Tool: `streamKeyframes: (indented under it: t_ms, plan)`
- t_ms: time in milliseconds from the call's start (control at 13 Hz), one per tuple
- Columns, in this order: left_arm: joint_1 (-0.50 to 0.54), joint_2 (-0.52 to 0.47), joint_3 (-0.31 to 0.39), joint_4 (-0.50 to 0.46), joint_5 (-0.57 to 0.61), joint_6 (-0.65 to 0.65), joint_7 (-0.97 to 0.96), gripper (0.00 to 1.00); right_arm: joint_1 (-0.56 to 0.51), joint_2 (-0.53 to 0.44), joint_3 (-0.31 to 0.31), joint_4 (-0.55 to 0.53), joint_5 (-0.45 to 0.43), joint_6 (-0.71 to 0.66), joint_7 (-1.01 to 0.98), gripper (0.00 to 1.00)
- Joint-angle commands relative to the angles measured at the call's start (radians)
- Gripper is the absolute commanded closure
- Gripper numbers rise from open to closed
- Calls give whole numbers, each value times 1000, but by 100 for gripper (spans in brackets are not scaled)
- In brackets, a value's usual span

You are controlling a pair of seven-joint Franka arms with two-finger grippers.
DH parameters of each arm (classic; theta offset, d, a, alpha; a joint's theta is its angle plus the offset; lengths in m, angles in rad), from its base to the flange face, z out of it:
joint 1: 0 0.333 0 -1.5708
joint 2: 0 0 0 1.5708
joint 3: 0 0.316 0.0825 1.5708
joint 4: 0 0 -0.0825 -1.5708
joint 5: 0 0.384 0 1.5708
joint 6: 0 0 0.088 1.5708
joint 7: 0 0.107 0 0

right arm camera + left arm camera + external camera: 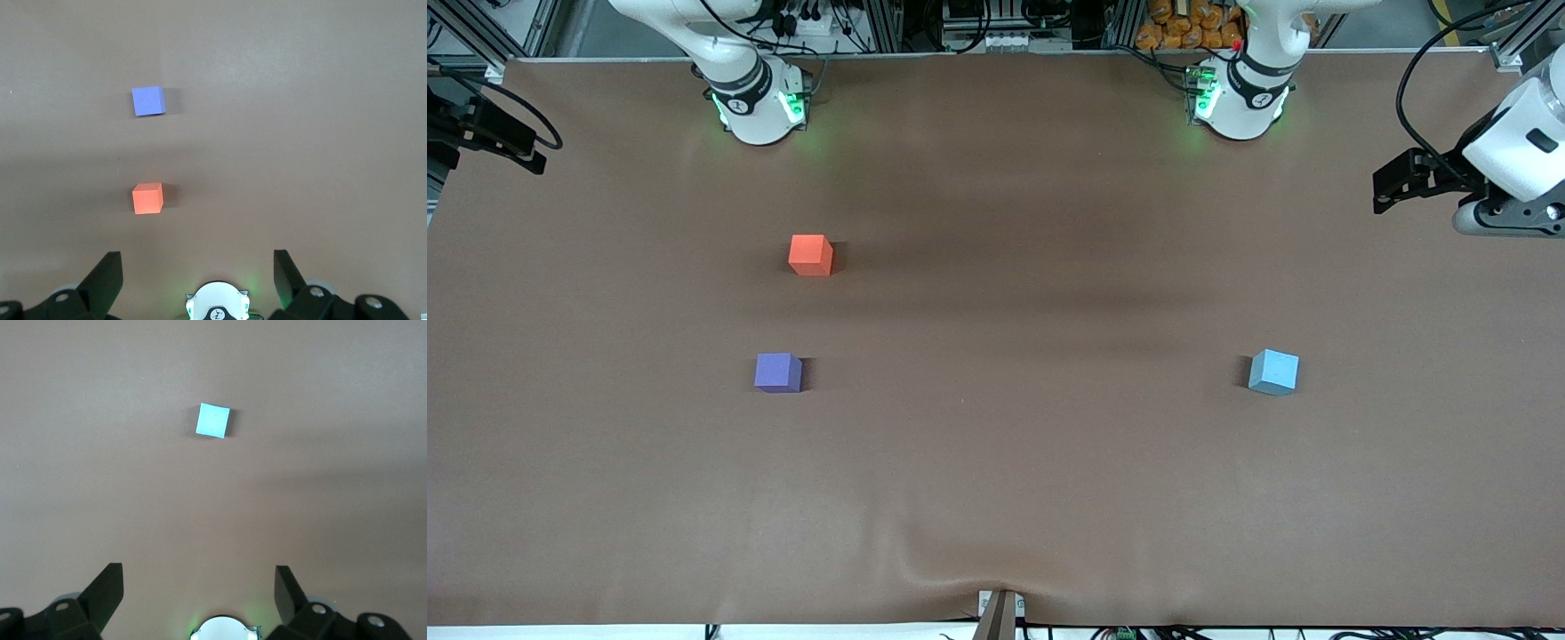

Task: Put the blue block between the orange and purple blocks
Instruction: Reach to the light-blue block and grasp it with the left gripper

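Observation:
The blue block (1273, 372) (213, 421) sits alone on the table toward the left arm's end. The orange block (811, 255) (147, 198) and the purple block (778, 372) (148, 101) lie toward the right arm's end, the purple one nearer the front camera, with a bare gap between them. My left gripper (199, 572) hangs high above its own base, open and empty. My right gripper (197, 257) does the same above its base, open and empty, with the orange and purple blocks below it. Both hands show in the front view.
The brown table cover (996, 462) bulges slightly at its front edge. My white and black left gripper overhangs the left arm's end of the table, and my black right gripper overhangs the right arm's end. The arm bases (756, 102) (1240, 93) stand along the table's back edge.

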Motion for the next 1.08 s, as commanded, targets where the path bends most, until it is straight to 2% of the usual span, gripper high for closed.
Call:
streamKeyframes:
  t_ms: [0, 462, 615, 1000]
  plan:
    - [4, 1, -6, 17, -15, -18, 12, 0, -15, 10, 10, 20, -17, -15, 2, 0]
    - [-5, 22, -8, 19, -7, -18, 6, 0, -15, 10, 10, 20, -15, -15, 3, 0]
    - [-13, 59, -8, 60, -4, -18, 3, 0, -17, 10, 10, 20, -15, -13, 3, 0]
    - [-10, 123, -11, 60, 3, -1, -10, 0, -18, 10, 8, 20, -14, -17, 5, 0]
